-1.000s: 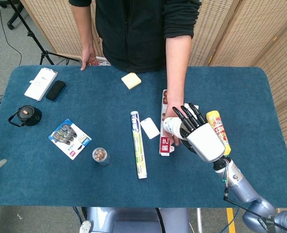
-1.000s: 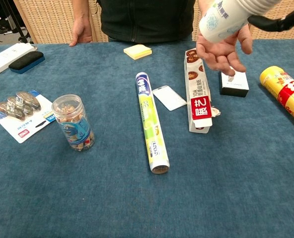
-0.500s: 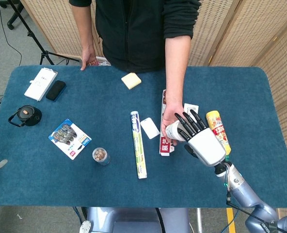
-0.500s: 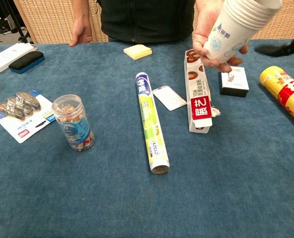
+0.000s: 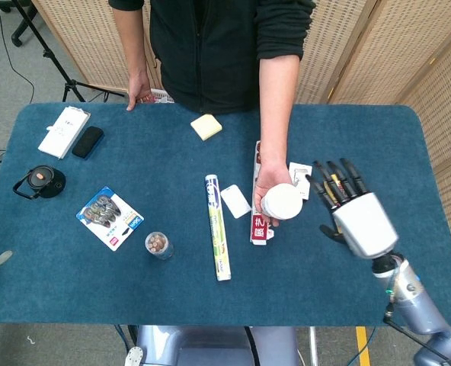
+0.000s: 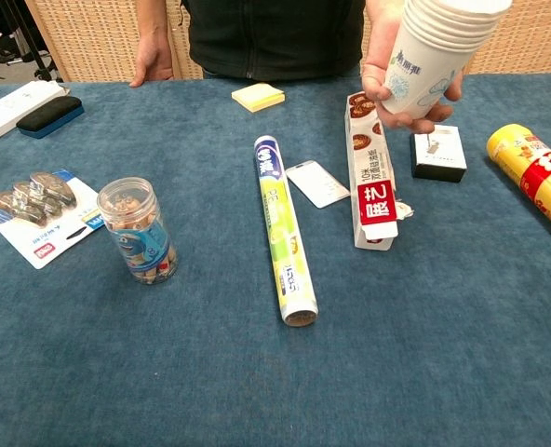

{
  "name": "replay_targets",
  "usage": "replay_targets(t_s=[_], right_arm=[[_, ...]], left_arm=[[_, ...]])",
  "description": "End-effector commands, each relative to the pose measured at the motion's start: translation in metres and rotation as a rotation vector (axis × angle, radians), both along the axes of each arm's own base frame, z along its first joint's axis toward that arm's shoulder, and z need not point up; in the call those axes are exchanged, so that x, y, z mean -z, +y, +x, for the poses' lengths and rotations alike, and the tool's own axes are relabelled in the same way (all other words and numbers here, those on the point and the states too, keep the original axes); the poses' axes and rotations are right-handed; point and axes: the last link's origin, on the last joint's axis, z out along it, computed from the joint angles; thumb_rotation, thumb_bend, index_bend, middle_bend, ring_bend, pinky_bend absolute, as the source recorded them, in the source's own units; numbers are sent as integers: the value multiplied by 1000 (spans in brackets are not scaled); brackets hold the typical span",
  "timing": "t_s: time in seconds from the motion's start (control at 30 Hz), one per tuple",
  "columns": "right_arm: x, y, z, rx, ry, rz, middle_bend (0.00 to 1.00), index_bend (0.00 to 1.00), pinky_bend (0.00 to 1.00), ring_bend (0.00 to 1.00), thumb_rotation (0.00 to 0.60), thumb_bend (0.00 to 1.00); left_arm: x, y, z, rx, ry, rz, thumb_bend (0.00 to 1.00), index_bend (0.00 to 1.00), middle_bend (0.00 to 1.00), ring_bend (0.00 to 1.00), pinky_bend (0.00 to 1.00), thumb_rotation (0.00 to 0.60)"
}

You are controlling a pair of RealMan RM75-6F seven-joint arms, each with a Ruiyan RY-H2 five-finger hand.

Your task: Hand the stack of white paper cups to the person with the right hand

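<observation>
My right hand [image 5: 353, 217] empty with fingers spread apart, just beside the person's hand [image 5: 273, 194], stack of white paper cups [image 6: 436, 54] held by the person above the table [image 5: 73, 282], my left hand mostly out of view

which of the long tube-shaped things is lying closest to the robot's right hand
The yellow canister with the red label, by the right hand; the green-and-white roll lies further left.

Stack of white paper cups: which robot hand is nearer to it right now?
Right. The right hand, fingers spread and holding nothing, sits just beside the stack of white paper cups, which the person's hand grips above the table. Only a fingertip of the left hand shows, at the head view's left edge.
</observation>
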Motion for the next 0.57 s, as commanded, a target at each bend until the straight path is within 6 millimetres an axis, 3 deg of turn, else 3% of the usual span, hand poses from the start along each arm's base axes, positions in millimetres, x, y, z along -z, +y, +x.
replay_targets(t_s=[0.03, 0.2, 0.3, 0.4, 0.57], right_arm=[[-29, -1, -32, 73, -1, -64, 0, 0, 25, 0, 600, 0], [-44, -9, -89, 193, 7, -110, 0, 0, 25, 0, 600, 0], [-41, -6, -124, 306, -42, -96, 0, 0, 25, 0, 600, 0], [-29, 9, -153, 402, -65, -72, 0, 0, 25, 0, 600, 0], [-8, 43, -168, 479, -100, -29, 0, 0, 15, 0, 600, 0]], left_arm=[[0, -1, 0, 1, 0, 0, 0, 0, 0, 0, 28, 600], [2, -2, 2, 6, 3, -3, 0, 0, 0, 0, 28, 600], [3, -2, 3, 10, 10, -4, 0, 0, 0, 0, 29, 600], [5, -3, 4, 11, 16, -5, 0, 0, 0, 0, 28, 600], [7, -2, 4, 11, 25, -6, 0, 0, 0, 0, 28, 600]])
